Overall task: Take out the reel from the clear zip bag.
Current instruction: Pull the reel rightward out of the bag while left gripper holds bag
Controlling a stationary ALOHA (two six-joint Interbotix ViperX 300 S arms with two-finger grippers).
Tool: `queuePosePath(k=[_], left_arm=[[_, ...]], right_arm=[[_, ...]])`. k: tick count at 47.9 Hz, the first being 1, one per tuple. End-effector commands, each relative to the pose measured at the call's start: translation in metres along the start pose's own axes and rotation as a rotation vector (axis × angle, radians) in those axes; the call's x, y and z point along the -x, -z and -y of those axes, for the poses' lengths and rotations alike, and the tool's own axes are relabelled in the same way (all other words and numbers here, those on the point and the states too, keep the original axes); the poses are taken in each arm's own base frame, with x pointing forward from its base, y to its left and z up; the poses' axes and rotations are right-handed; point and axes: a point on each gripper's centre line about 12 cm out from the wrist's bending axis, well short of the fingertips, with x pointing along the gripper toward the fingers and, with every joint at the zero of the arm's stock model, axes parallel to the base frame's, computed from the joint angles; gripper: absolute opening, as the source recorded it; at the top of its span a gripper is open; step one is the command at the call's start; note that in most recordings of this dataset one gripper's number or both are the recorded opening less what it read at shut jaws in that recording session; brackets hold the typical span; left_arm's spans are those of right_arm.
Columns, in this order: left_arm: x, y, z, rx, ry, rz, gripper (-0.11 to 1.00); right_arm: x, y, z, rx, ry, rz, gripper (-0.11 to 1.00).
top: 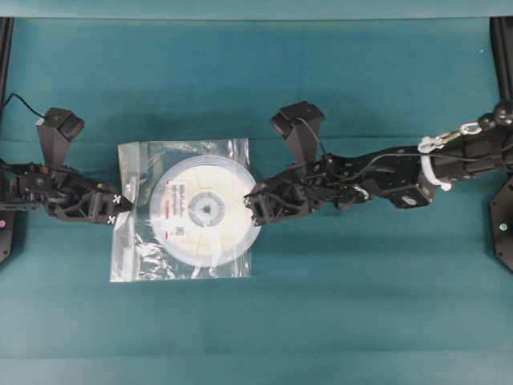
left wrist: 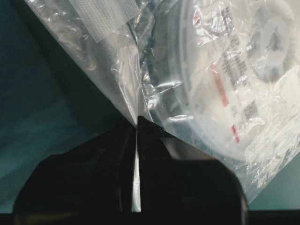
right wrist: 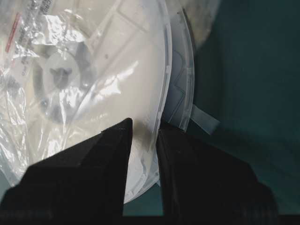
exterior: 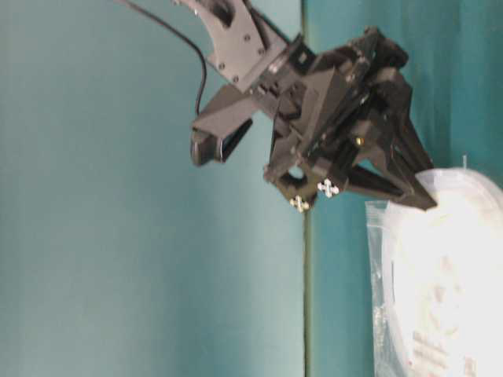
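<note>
The clear zip bag [top: 136,257] lies flat on the teal table with the reel [top: 207,210] inside, white with a grey hub and a red-marked label. My left gripper [top: 128,207] is shut on the bag's left edge, a thin fold of plastic [left wrist: 112,65] pinched between its tips [left wrist: 137,123]. My right gripper [top: 255,200] is at the reel's right rim, which pokes past the bag's right edge. Its jaws [right wrist: 145,124] hold the reel [right wrist: 126,70] edge between them. From table level the right gripper holds the reel's rim.
A teal cloth [top: 337,321] covers the whole table. Black frame posts stand at the far left [top: 5,48] and far right [top: 502,48] edges. The right arm [top: 385,172] stretches in from the right across the table's middle.
</note>
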Motion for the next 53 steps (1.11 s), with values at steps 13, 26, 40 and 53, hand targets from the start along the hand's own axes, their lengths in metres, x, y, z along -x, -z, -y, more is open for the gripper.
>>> queuePosePath(k=[13,26,40,53], left_arm=[[-0.001,-0.002,0.004,-0.006,0.015,0.008,0.01],[-0.001,-0.003,0.004,-0.005,0.014,0.009,0.01],[-0.001,-0.003,0.006,-0.008,0.018,0.009,0.01],[-0.001,-0.003,0.006,-0.006,0.017,0.01,0.01]], right_arm=[[0.017,0.007,0.009,-0.02,0.003,0.001,0.22],[0.021,0.01,0.013,-0.024,0.011,-0.004,0.22],[0.028,0.013,0.019,-0.024,0.019,-0.01,0.18],[0.035,0.018,0.028,-0.04,0.033,-0.015,0.18]])
